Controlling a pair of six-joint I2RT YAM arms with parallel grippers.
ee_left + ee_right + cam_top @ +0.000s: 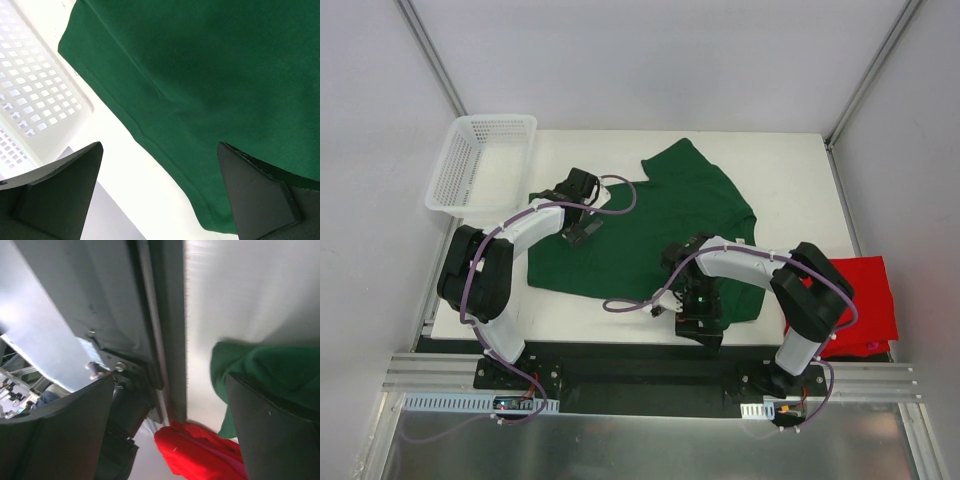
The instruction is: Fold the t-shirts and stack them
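On the white table [790,150], the green t-shirt [650,235] lies spread flat in the middle, not yet folded. The red t-shirt [865,290] waits at the far right, beside the right arm. I judge 0 of 2 shirts done, with folding only starting. The left gripper [160,145] hovers over the shirt's left edge, jaws wide and empty. The right gripper [170,377], at the near edge, is spread too, holding nothing. Next, each must close on its edge.

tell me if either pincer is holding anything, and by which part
Nothing is held. The left pincer stands open above the edge of the green t-shirt; the right pincer is open too, with green cloth bunched against one finger.
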